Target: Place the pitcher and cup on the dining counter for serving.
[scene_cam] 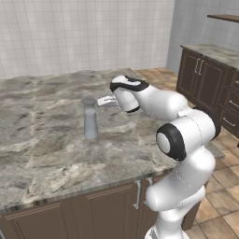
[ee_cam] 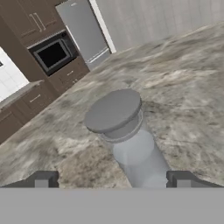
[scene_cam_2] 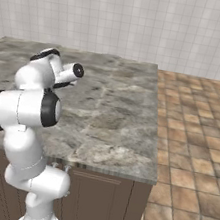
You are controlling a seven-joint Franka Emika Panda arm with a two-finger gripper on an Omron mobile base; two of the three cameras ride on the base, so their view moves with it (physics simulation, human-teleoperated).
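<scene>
A: Looking for writing first, you will find no readable label or brand on the pitcher (scene_cam: 90, 119); its pale grey, see-through wall is plain in the left base view and in the hand view.

B: And what is in it?

A: You cannot tell. From the hand view its round rim looks like a flat grey disc, and the body under the narrowed neck shows only a lighter patch, so any contents are not clear.

B: Where does it stand?

A: You see it upright on the dining counter (scene_cam: 42, 154), on the grey-brown veined marble, back from the near edge above the dark brown cabinets (scene_cam: 70, 214). The marble around it is bare stone.

B: And the gripper?

A: In the left base view the gripper (scene_cam: 100, 101) sits just beside the pitcher's rim, up at neck height, on its right. In the hand view the two fingertips (ee_cam: 42, 179) stand wide apart at the bottom, one on each side of the pitcher's lower body, with a gap showing only between the left tip and the glass. So you have the jaws wide, beside the pitcher and not touching it.

B: Anything else with writing?

A: None that you can read. Beyond the counter the hand view shows dark cabinets with a built-in oven (ee_cam: 53, 54) and a grey refrigerator (ee_cam: 85, 30), both unmarked.
</scene>
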